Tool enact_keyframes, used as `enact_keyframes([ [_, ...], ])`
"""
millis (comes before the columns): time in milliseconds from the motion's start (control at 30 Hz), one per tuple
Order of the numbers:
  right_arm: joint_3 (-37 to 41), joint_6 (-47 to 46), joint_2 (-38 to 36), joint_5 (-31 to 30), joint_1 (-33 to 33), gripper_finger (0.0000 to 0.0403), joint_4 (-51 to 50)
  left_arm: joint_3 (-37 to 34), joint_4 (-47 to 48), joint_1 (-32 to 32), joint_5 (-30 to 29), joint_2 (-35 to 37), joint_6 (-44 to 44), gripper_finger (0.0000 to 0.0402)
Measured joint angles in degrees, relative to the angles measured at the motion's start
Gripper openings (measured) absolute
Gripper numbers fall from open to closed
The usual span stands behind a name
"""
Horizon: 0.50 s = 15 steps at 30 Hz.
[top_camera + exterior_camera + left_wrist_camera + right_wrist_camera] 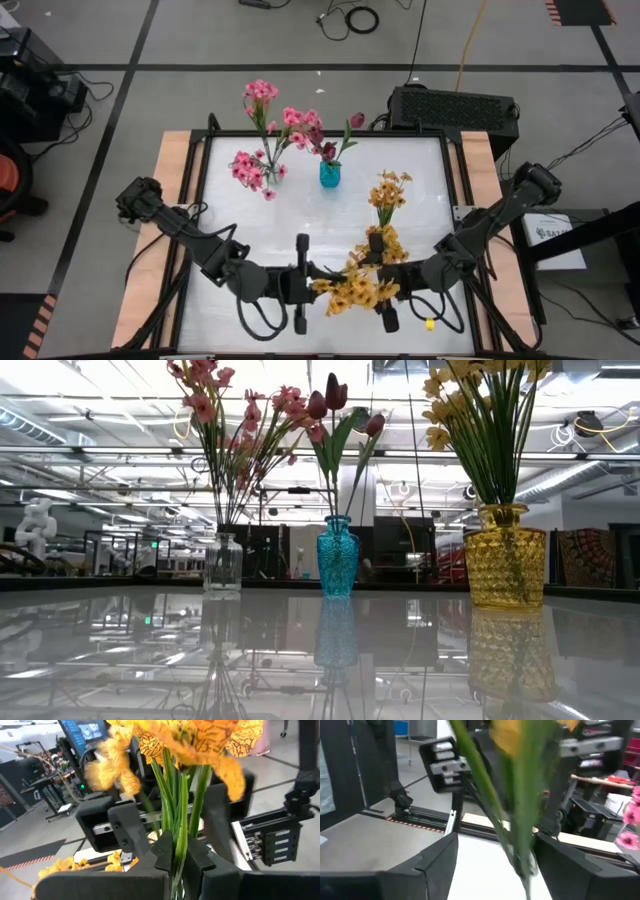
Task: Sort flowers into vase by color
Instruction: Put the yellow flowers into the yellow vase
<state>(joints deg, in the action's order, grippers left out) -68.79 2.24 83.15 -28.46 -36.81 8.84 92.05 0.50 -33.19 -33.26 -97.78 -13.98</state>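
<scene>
Here, near the front edge of the white glossy surface (pixel 330 215), both arms meet over a spray of yellow-orange artificial flowers on thin green stems (pixel 358 285). The left gripper (pixel 175 857) has its fingers clamped shut on the bundled stems; in the left wrist view the stems rise straight out from between them, blooms beyond. The right gripper (pixel 492 865) faces it from the other side, fingers spread wide with the same stems passing through the gap, not pinched as far as the right wrist view shows.

Key relation: the spray's long axis runs roughly upright above the front of the surface between the two grippers, stems in the left fingers, blooms above both grippers. Right arm is nearer the yellow textured glass vase (pixel 505 555), which already holds yellow flowers and stands just behind the right gripper.

Judgement: a handover step. The right fingers would need to close on the stems before the left lets go.

Pink flowers sit in the clear glass vase (pixel 223 565); dark magenta blooms in the teal glass vase (pixel 338 557).
</scene>
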Motion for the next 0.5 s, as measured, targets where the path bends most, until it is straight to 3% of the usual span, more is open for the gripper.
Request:
enact_keyframes([
  [233, 0.00, 0.27, 0.00, -0.05, 0.92, 0.0221, 1.11, -0.02, 0.25, 0.01, 0.01, -0.04, 0.09, 0.0020],
  [500, 0.00, 0.40, 0.00, 0.01, 0.93, 0.0117, 2.51, -0.02, -0.23, 0.18, 0.02, -0.35, 0.13, 0.0020],
])
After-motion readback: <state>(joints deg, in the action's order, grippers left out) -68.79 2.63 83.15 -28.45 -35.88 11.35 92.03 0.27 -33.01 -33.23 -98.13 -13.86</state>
